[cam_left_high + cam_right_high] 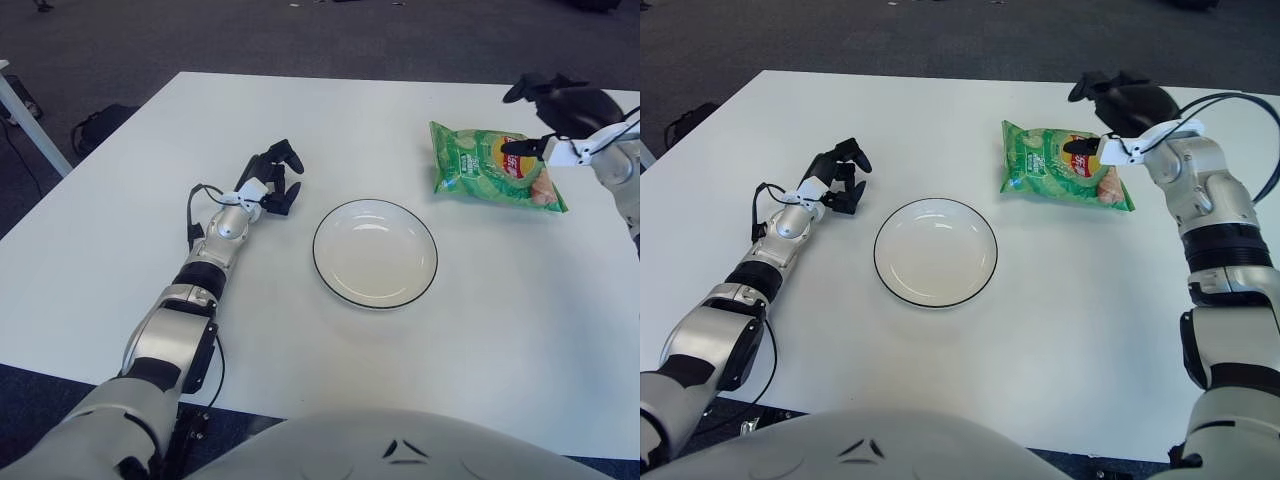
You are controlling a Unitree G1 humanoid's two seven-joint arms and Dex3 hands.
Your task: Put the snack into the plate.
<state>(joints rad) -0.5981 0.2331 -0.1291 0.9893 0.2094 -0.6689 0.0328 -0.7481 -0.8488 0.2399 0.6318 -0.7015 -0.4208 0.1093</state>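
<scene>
The snack, a green chip bag [480, 168], lies flat on the white table to the far right of the plate. The white plate [375, 255] with a dark rim stands empty at the table's middle. My right hand [530, 118] hovers over the bag's far right end with its fingers spread. Its thumb tip [1072, 148] shows over the bag's red logo, and I cannot tell if it touches. My left hand [272, 180] shows on the table left of the plate, fingers loosely bent, holding nothing.
The white table [300, 120] spreads wide around the plate and bag. Dark floor lies beyond its far edge, with a white table leg [30, 120] and a dark bag [100, 125] on the floor at the left.
</scene>
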